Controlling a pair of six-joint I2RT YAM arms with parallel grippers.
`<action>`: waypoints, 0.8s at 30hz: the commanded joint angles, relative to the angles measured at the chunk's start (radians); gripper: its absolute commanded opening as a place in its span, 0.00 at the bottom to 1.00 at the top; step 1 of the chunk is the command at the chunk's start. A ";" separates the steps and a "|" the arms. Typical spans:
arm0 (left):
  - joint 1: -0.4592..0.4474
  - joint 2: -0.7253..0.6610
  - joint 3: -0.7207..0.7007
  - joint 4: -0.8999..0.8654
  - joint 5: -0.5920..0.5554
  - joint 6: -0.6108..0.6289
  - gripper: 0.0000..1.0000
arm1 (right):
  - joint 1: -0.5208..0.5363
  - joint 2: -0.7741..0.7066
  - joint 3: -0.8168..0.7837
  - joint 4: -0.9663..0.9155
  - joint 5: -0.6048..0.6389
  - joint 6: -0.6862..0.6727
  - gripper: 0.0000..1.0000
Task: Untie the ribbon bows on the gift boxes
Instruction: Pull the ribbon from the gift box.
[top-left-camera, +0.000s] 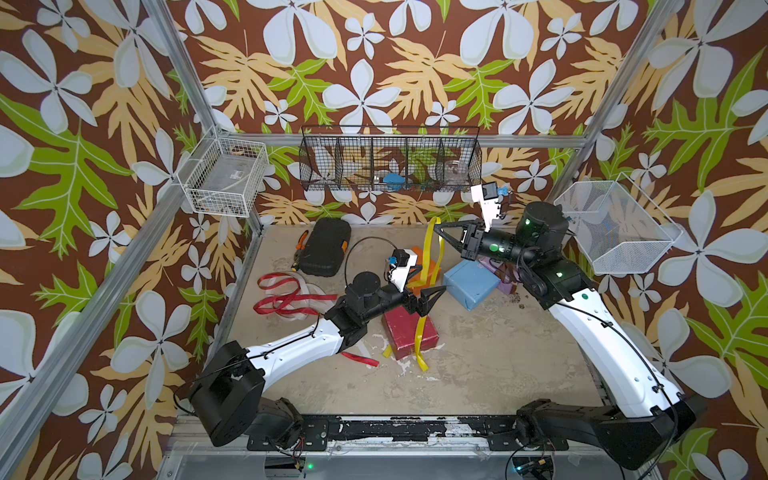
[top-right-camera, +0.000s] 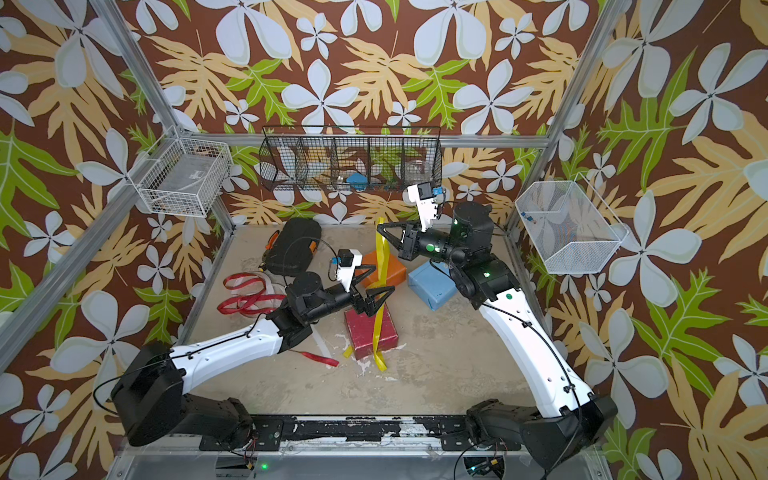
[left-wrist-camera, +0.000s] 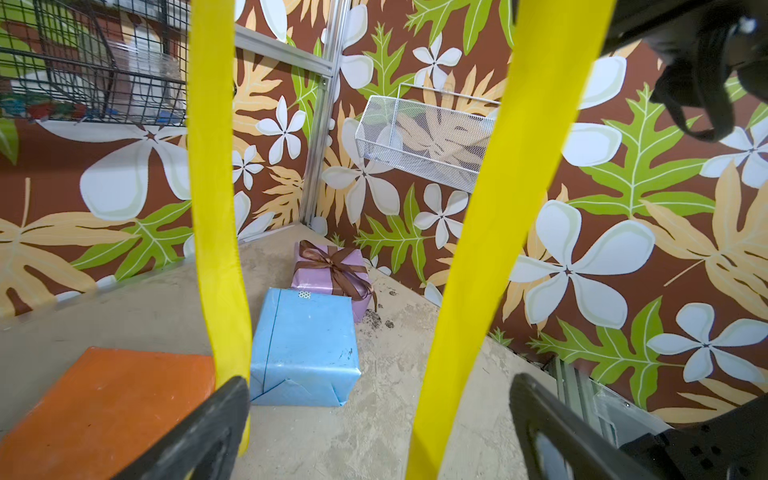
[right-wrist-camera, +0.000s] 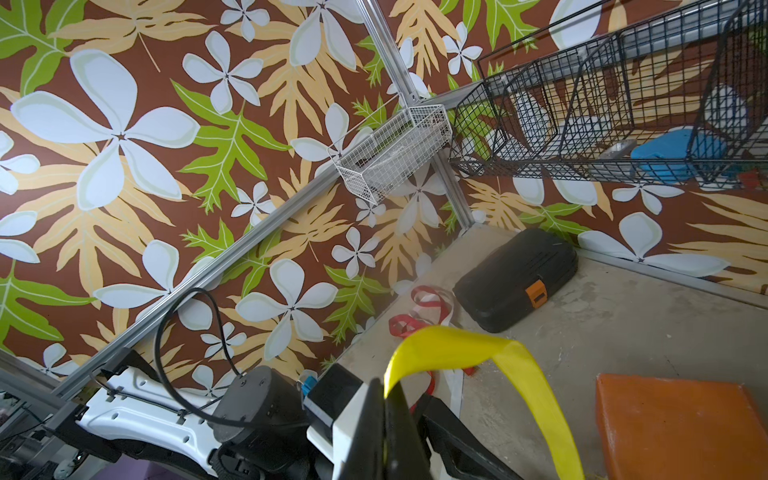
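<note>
My right claw (top-left-camera: 435, 227) pinches the yellow ribbon (top-left-camera: 424, 266), which hangs straight down onto the dark red box (top-left-camera: 409, 337) mid-tabletop; my left claw (top-left-camera: 432, 296), spread wide, is nearer.

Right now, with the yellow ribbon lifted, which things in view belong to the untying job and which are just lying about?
Job:
- yellow ribbon, pinched in the right gripper
- dark red box
- lilac box, brown bow still tied
- orange box, light blue box, both bare
- loose red ribbon
- left gripper, jaws open

Lying about:
- black tool case
- wall baskets
</note>
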 joint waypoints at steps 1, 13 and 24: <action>0.001 0.027 0.021 0.045 -0.105 0.057 1.00 | 0.001 -0.014 0.000 0.036 -0.026 0.011 0.00; 0.099 0.168 0.146 0.034 0.088 0.065 0.87 | 0.000 -0.071 -0.046 0.039 -0.072 0.010 0.00; 0.099 0.164 0.118 -0.032 0.169 0.020 0.00 | -0.007 -0.095 -0.077 0.020 -0.013 -0.034 0.00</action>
